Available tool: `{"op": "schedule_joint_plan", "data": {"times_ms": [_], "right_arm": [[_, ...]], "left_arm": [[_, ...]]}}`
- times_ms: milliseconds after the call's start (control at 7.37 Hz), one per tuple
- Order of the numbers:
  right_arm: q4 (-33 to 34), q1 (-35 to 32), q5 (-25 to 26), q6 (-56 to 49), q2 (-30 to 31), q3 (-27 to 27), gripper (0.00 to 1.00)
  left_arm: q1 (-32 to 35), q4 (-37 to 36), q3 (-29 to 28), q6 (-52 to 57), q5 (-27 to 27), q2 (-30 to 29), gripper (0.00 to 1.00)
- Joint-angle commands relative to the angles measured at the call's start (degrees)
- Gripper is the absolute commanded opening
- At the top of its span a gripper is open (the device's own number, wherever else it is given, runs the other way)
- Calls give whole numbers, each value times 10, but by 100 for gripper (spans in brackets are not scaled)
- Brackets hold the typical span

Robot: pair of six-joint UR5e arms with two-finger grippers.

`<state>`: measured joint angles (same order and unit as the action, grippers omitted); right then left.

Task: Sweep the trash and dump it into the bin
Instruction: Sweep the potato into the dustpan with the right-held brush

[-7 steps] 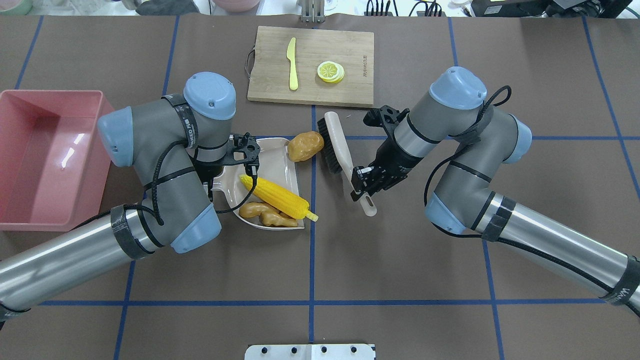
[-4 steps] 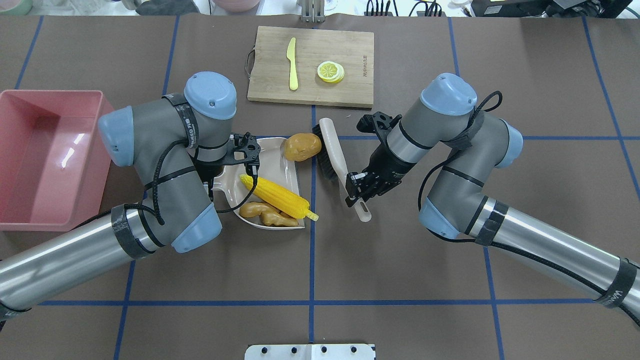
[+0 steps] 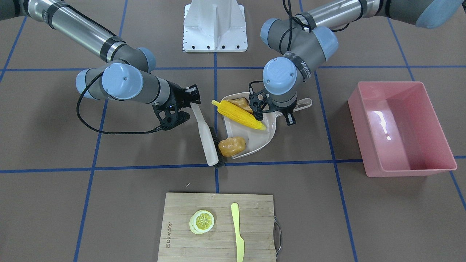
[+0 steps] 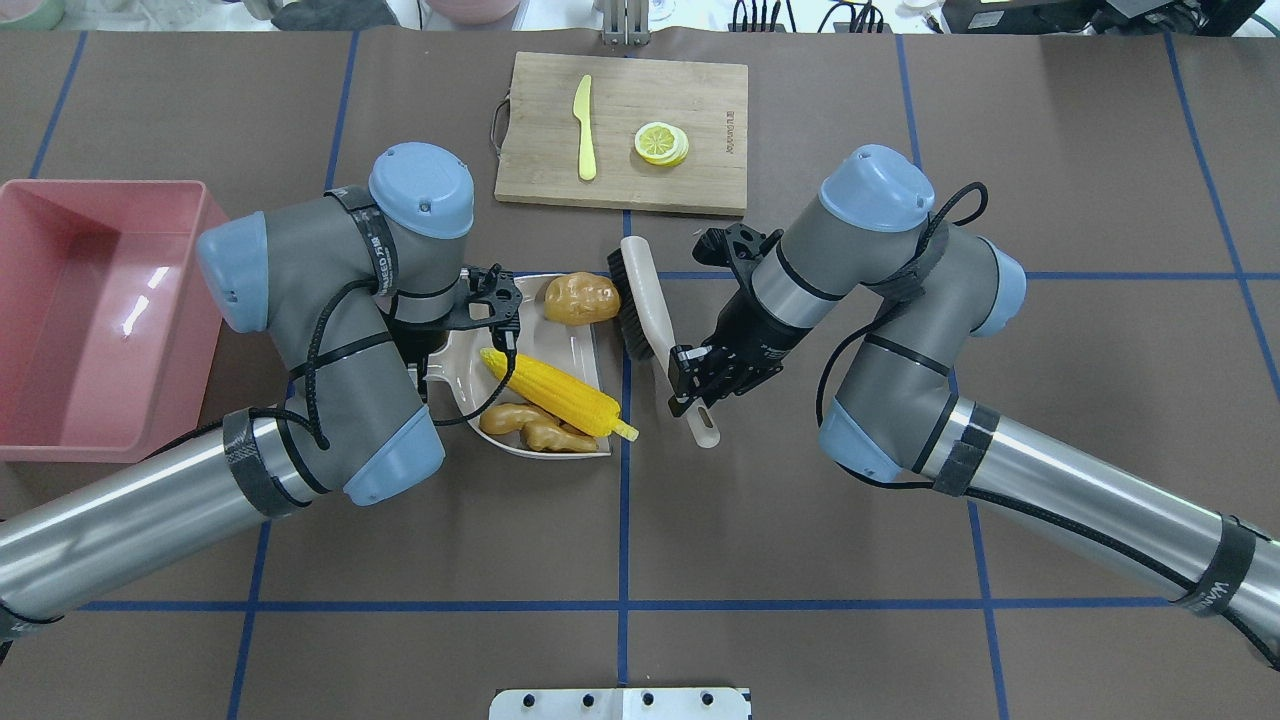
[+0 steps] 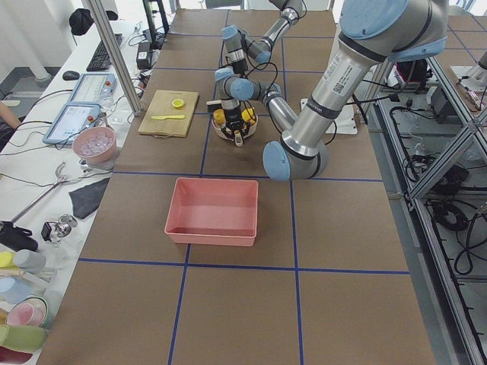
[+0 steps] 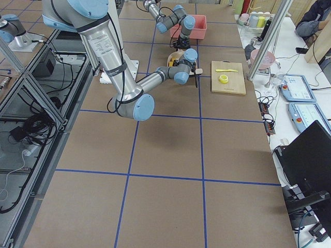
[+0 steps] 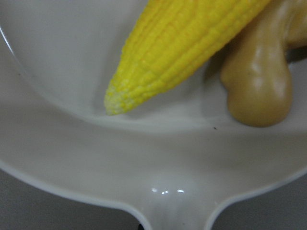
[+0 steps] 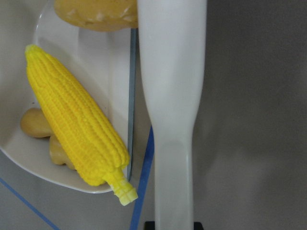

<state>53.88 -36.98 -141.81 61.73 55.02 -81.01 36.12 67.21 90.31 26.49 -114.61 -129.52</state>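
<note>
The right gripper (image 4: 690, 385), pinched on the handle of the brush (image 4: 642, 285), had the potato (image 4: 580, 298) at the far lip of the dustpan (image 4: 565, 345), with the corn cob (image 4: 555, 395) and ginger root (image 4: 530, 428) lying inside, so 1 low, level push leftward looked wisest before any carry to the bin (image 4: 90, 320), well apart on the left.

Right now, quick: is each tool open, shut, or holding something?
Left tool: shut on the dustpan handle.
Right tool: shut on the brush handle.
</note>
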Motion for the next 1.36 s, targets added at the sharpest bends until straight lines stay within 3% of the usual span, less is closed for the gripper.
{"op": "schedule_joint_plan", "data": {"times_ms": [0,543,950,1222], "right_arm": [[0,16,21,18,-8,-4,0],[3,16,26,54,-29,-9,0],[82,-2,22,57,-20,-73,0],[109,-70,9,52,33,-123,0]], "left_arm": [[0,3,0,-1,0,1,0],[2,30,0,-4,0,4,0],[5,100,1,-26,-1,22,0],[7,146,3,-29,-2,34,0]]}}
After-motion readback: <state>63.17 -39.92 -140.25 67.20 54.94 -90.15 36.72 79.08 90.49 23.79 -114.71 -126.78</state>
